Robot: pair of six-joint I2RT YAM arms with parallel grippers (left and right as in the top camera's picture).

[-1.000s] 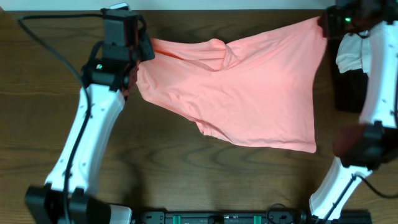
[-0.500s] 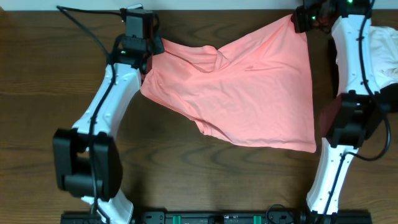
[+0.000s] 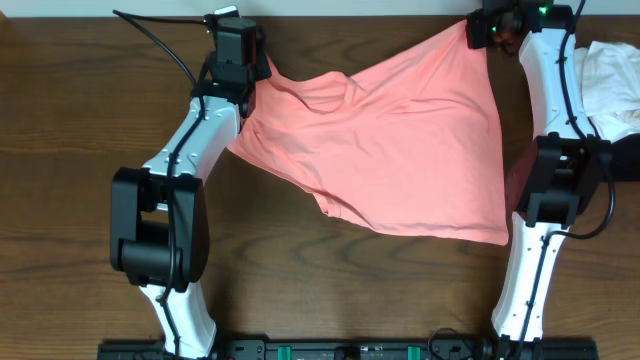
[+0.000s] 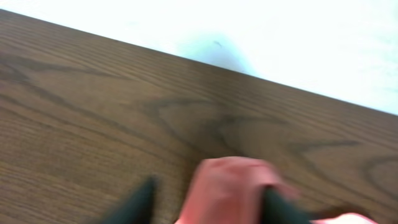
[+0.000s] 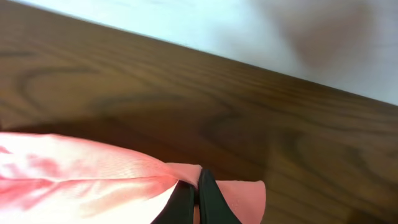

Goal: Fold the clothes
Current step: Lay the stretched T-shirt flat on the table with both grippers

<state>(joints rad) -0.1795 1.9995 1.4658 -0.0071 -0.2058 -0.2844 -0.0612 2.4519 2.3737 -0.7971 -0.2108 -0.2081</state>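
A salmon-pink garment point(image 3: 400, 140) lies spread and wrinkled across the far half of the dark wooden table point(image 3: 70, 150). My left gripper point(image 3: 257, 68) is at the garment's far left corner. In the blurred left wrist view the gripper point(image 4: 208, 202) has its jaws apart, and a bunch of the pink cloth point(image 4: 230, 186) sits loose between the fingers, close to the right one. My right gripper point(image 3: 482, 30) is at the far right corner. In the right wrist view it point(image 5: 196, 199) is pinched shut on a fold of the garment point(image 5: 93, 168).
A white cloth point(image 3: 612, 75) lies at the table's right edge beside the right arm, with something dark point(image 3: 625, 160) under it. The table's far edge point(image 4: 186, 59) runs just beyond both grippers, with a pale surface behind.
The left gripper's jaws have come apart, letting go of the garment's left corner. Both arms swung inward, and the right gripper carried its corner left along the far edge.
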